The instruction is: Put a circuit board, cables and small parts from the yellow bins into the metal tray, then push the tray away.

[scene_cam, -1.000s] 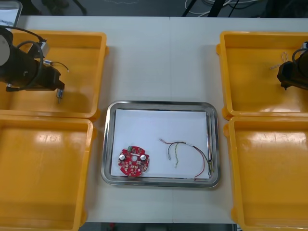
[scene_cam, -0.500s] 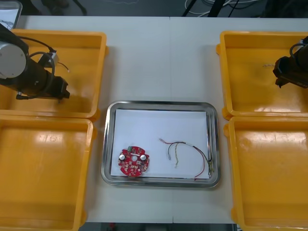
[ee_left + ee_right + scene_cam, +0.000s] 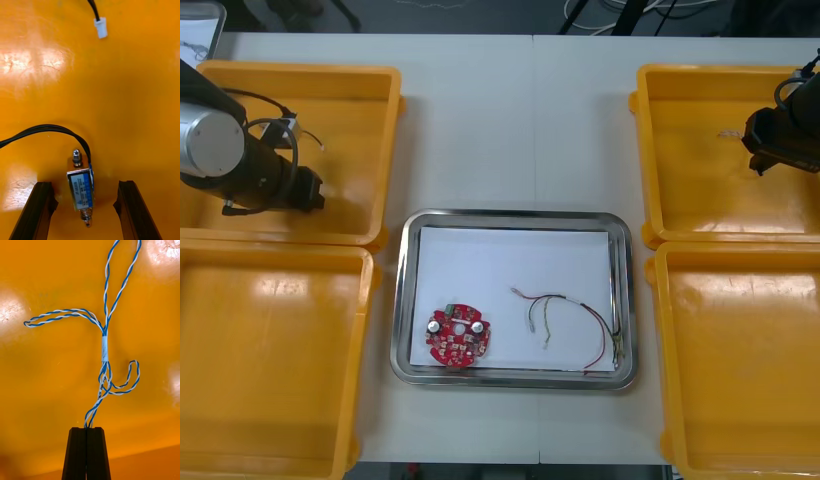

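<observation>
Left arm (image 3: 255, 172): silver-grey round joint cap (image 3: 200, 145), black wrist housing, thin black cable (image 3: 268, 100) looped over. Right arm (image 3: 785, 140): all black, black cable loop (image 3: 783, 92). Left fingers (image 3: 39, 210): black, matte, flat bars, angled tips. Right fingers (image 3: 78, 453): black, bevelled edges.

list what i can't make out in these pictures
- Front view: the arm covers the small metal part inside the open left gripper.
- Left wrist view: black cable, middle cut by the edge.
- Right wrist view: blue and white cable, pinched by the right gripper, far end cut by the edge.
</observation>
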Available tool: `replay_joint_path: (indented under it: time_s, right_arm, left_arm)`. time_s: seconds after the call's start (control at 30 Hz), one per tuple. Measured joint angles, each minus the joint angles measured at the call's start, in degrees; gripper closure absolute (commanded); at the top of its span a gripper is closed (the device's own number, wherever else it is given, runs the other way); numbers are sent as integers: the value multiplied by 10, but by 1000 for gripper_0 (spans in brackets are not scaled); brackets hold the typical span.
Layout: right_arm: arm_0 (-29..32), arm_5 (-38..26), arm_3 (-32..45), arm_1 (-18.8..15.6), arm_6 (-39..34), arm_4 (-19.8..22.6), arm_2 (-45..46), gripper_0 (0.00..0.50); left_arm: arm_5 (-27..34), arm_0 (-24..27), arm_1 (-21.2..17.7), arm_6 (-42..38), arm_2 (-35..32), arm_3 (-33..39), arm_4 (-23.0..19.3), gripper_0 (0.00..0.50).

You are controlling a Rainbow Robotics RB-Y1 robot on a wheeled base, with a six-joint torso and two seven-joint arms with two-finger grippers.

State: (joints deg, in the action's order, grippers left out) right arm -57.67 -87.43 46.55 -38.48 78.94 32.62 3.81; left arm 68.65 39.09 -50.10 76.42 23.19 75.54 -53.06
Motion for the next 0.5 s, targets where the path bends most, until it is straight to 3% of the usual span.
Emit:
replay_joint_path:
  time_s: [0.27, 0.3, 0.33, 0.37, 0.4, 0.43, 0.5]
  right_arm:
    - [33, -9, 74, 11, -10, -10, 0, 500]
    - [37, -11, 80, 11, -12, -10, 0, 500]
    - [39, -13, 82, 12, -12, -10, 0, 500]
    - [41, -15, 83, 12, -12, -11, 0, 500]
    - [42, -16, 83, 13, -12, -11, 0, 500]
    - [42, -17, 83, 14, -12, -12, 0, 500]
    - [43, -18, 86, 18, -12, -17, 0, 500]
  left_arm:
    - [-7, 0, 0, -15, 0, -3, 3, 0]
    - [-8, 0, 0, -17, 0, -3, 3, 21]
    - [-9, 0, 0, -17, 0, -3, 3, 86]
    - [-10, 0, 0, -17, 0, -3, 4, 245]
    - [-11, 0, 0, -17, 0, -3, 4, 474]
    - [-13, 0, 0, -17, 0, -3, 4, 500]
    - [-14, 0, 0, -17, 0, -4, 4, 500]
